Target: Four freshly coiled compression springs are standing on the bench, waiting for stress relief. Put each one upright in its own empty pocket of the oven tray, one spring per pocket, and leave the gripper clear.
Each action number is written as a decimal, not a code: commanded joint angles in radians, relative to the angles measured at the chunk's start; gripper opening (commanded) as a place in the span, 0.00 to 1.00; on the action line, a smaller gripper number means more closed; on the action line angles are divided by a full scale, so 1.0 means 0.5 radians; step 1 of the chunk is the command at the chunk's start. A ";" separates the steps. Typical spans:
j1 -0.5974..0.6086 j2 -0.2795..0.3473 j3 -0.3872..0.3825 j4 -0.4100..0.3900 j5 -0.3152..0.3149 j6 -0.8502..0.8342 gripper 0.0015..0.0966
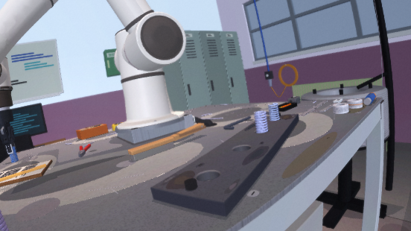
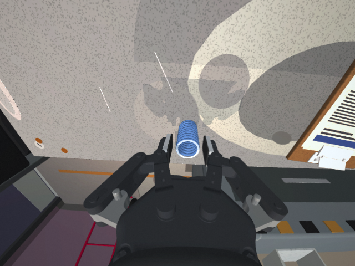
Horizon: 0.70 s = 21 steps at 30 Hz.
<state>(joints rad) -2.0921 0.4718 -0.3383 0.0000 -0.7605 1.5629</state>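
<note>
A blue spring point(image 2: 187, 138) stands upright between the fingers of my gripper point(image 2: 187, 146), which is open around it and holds nothing. This is at the far left of the bench, where the side camera shows the spring point(image 1: 13, 154) under the gripper point(image 1: 11, 151). The dark oven tray point(image 1: 231, 156) lies toward the right. Two springs point(image 1: 261, 121) point(image 1: 274, 111) stand in its far pockets. Two round pockets point(image 1: 241, 148) point(image 1: 208, 175) are empty. A small black plug point(image 1: 190, 183) sits at the tray's near end. Another spring point(image 1: 3, 222) shows at the lower left edge.
The bench edge runs just below the gripper in the wrist camera. A clipboard point(image 2: 329, 126) lies close on the right. The robot base point(image 1: 152, 126), a wooden bar point(image 1: 167, 139), red pliers point(image 1: 83, 149) and tape rolls point(image 1: 346, 106) sit further along.
</note>
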 commanded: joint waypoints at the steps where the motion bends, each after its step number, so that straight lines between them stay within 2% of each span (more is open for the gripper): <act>1: 0.000 -0.001 0.001 0.000 0.000 0.000 0.51; 5: 0.000 -0.001 0.001 0.000 0.000 0.000 0.51; 21: 0.000 -0.001 0.001 0.000 0.000 0.000 0.34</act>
<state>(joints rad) -2.0921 0.4716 -0.3382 0.0002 -0.7609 1.5629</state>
